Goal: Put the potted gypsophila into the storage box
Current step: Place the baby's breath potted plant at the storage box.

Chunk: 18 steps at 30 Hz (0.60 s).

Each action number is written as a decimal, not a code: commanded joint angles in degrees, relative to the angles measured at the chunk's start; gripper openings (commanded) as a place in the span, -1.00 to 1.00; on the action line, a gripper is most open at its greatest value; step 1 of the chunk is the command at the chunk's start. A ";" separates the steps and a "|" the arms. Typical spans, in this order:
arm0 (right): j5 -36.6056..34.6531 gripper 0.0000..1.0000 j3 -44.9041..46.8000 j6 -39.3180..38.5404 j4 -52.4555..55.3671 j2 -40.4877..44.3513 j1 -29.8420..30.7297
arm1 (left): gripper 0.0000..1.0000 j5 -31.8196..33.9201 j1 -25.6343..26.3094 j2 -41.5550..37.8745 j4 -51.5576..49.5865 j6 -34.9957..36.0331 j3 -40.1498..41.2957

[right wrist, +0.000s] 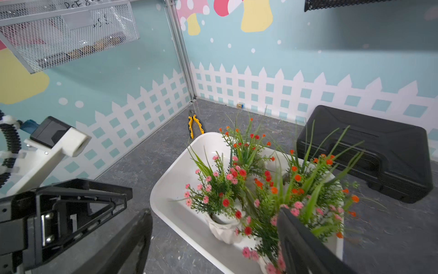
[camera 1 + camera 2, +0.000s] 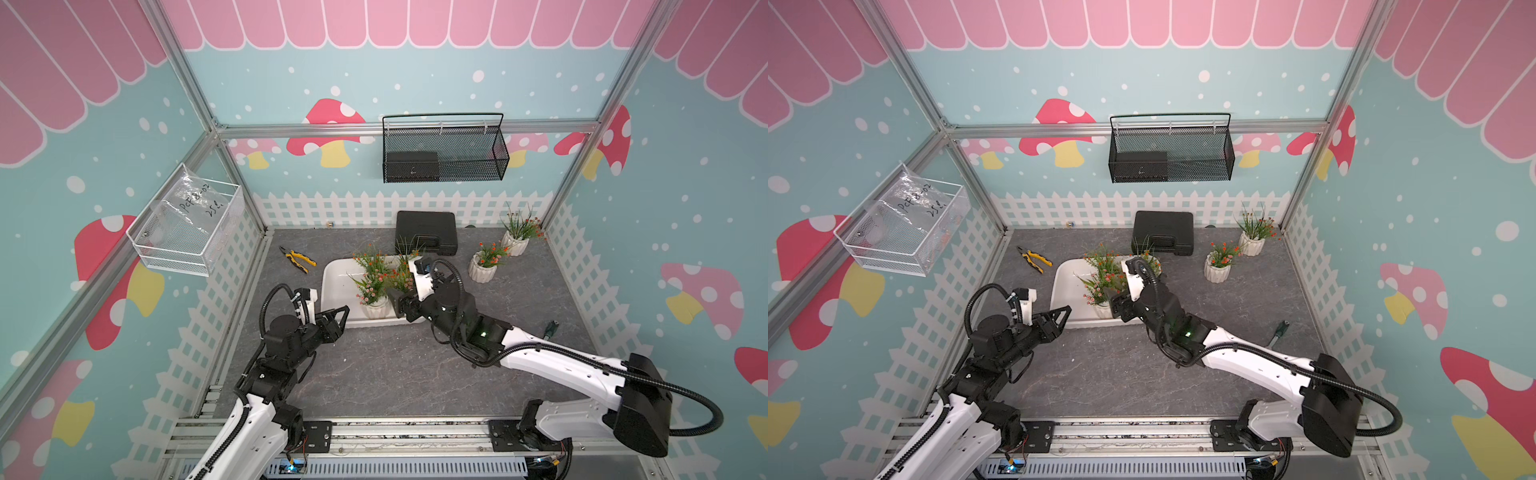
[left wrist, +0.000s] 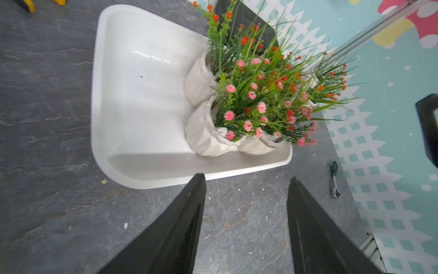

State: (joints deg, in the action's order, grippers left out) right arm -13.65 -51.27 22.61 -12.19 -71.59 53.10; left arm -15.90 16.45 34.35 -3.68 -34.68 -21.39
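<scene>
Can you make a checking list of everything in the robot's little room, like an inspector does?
Surface: grey stone-look table, a few pale crumbs.
Job's things: potted flowers stand in the white box; front loose pot and back loose pot stand outside it.
Clutter: pliers, black case, green-handled tool.
Grippers: left gripper fingers apart, empty, beside the box; right gripper fingers apart, above the flowers.
Cables: black hoses loop along both arms.
Surroundings: black wire basket on the back wall; white wire basket holding a plastic bag.
</scene>
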 commanded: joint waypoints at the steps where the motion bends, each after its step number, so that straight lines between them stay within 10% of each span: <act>1: 5.78 0.65 4.09 1.48 4.71 5.34 -4.44 | 0.15 -0.58 3.68 -0.43 3.06 1.95 -0.25; 18: 32.98 0.57 14.33 5.78 11.64 10.97 -50.39 | 0.17 9.36 24.55 22.40 10.47 8.57 -13.50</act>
State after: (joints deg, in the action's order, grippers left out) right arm 11.88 -38.24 27.11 -1.67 -58.61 7.01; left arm -8.69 40.14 54.48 3.44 -28.23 -32.47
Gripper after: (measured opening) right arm 0.783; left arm 0.583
